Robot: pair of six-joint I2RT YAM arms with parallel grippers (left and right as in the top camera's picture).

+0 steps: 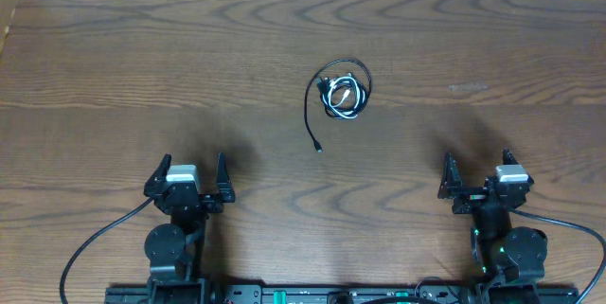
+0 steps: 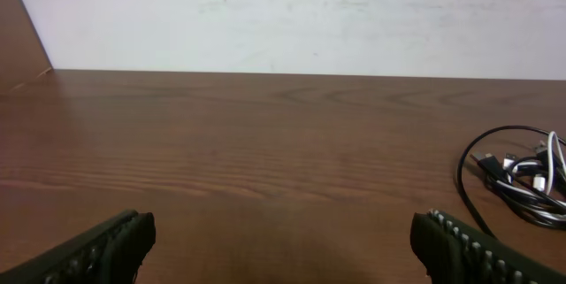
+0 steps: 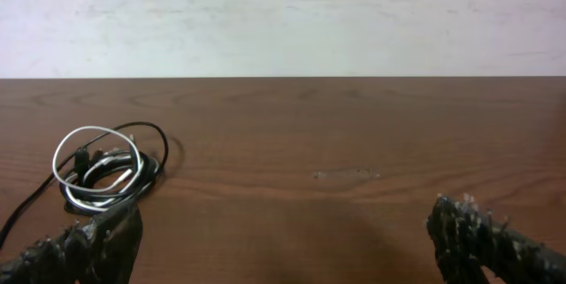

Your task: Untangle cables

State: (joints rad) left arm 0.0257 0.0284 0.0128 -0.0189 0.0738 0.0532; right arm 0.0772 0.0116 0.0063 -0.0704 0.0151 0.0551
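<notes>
Tangled cables on wooden table, apart from left hand, right hand

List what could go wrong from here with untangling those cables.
1. The thin black cord and the thin white cord are looped together in one small bundle. A pinch there may catch both, and pulling could tighten the knot.
2. Both cords lie flat on the brown wooden table, so the fingers may slip off them or scrape the wood.
3. The open left gripper and open right gripper must converge on one small spot and might collide.
</notes>
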